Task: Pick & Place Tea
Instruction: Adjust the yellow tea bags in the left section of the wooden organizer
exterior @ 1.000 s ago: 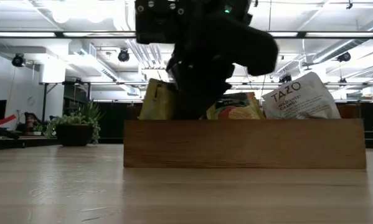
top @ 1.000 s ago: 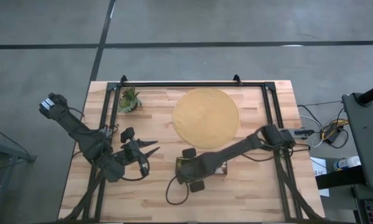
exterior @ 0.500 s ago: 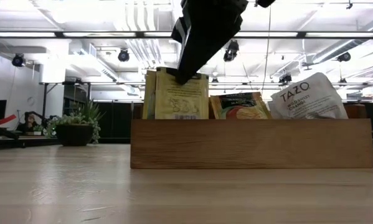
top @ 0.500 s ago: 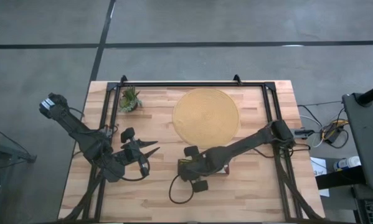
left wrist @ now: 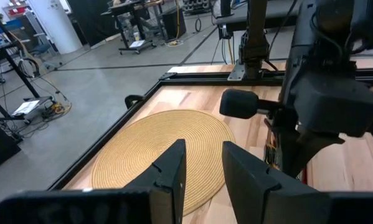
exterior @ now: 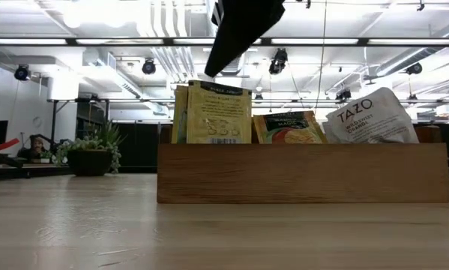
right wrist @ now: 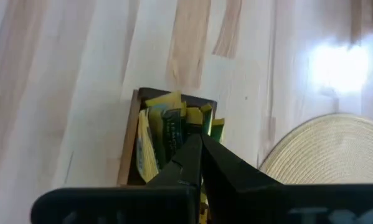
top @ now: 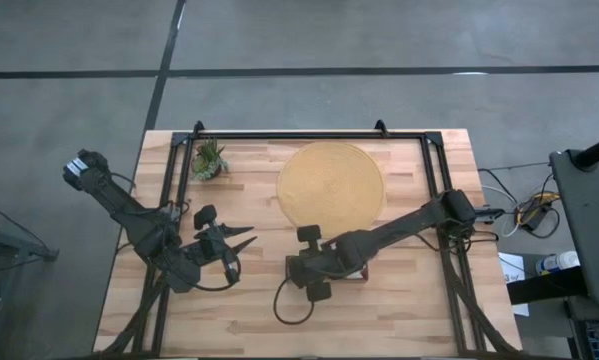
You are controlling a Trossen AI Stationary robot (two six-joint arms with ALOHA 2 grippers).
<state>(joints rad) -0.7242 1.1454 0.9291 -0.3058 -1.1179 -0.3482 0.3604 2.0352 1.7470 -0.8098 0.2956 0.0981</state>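
The tea sachets (exterior: 218,112) stand on edge in a brown wooden tray (exterior: 299,176). They are mostly yellow, with one orange (exterior: 288,127) and one white (exterior: 370,116). In the right wrist view, the sachets (right wrist: 164,130) fill the tray (right wrist: 129,143) below the fingers. My right gripper (exterior: 213,67) (right wrist: 202,143) hangs shut just above the tallest yellow sachet, with nothing between its fingers. It reaches over the tray (top: 357,277) in the high view (top: 301,265). My left gripper (top: 241,240) (left wrist: 205,168) waits open, left of the tray.
A round woven mat (top: 331,188) (left wrist: 161,149) lies on the far side of the tray. A small green plant (top: 208,160) (exterior: 89,154) sits at the far left corner. A black frame (top: 309,134) runs along the table's edges.
My right gripper rose out of the tray and drew one yellow sachet partly up with it. It then rose on without the sachet, which stays standing tall in the tray. The tray slid a little sideways along the table.
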